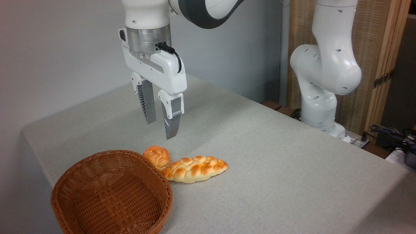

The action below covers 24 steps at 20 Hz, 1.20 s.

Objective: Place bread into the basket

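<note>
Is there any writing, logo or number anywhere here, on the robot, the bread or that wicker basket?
None can be read.
Robot arm and claw: plain white and grey, no lettering or logo shows.
Basket, round bun and braided loaf: no labels or tags.
Table: bare grey surface, no marks.
Dark gear at the far right edge: too small and blurred to tell.

- The place looked like a robotics lab or test room, not a home.
- A white robot arm (325,68) was bolted at the edge of a plain grey table (276,156).
- Bare grey walls (65,48) stood behind it.
- Loose cables (390,133) lay at the right, by a slatted wooden panel (373,42).
</note>
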Each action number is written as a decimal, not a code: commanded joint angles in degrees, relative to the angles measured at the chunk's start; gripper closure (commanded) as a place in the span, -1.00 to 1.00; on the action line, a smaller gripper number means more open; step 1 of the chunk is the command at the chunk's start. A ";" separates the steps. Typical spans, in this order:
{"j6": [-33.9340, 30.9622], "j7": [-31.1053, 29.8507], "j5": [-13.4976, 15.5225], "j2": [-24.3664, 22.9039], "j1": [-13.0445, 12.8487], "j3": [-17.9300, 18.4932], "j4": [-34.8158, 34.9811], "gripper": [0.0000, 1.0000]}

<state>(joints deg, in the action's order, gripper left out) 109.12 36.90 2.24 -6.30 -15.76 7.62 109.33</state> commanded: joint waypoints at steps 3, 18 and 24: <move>-2.32 1.33 1.10 -0.21 0.03 0.29 -0.88 -1.00; -1.10 3.34 1.01 1.64 -2.43 -0.24 1.75 -1.00; 5.66 5.11 1.01 2.86 -3.31 -0.24 5.72 -1.00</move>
<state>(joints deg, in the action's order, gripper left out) 111.65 40.59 2.24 -3.83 -18.21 6.95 113.33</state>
